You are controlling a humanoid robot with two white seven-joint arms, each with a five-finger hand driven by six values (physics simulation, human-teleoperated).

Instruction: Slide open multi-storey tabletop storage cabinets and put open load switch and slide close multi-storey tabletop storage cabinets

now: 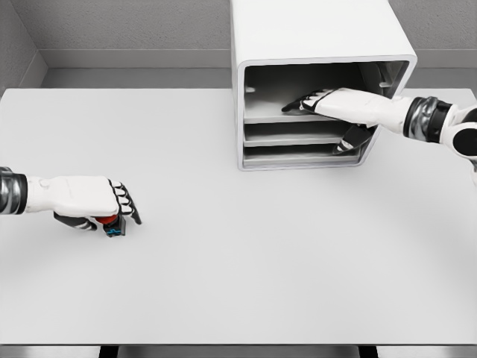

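left hand [89,203] grips a red and blue switch [110,225] beneath its fingers; right hand [317,101], fingers extended, reaches into the cabinet [320,45].

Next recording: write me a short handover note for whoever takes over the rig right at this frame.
Left hand: fingers curled on the load switch, low over the table at far left.
Right hand: fingers extended, reaching into the top level of the storage cabinet at the table's back right; holds nothing.
Done: switch grasped.
Left: carry the switch across to the cabinet, place it inside, close the cabinet. Whether a drawer is already slid out is unclear from the head view.
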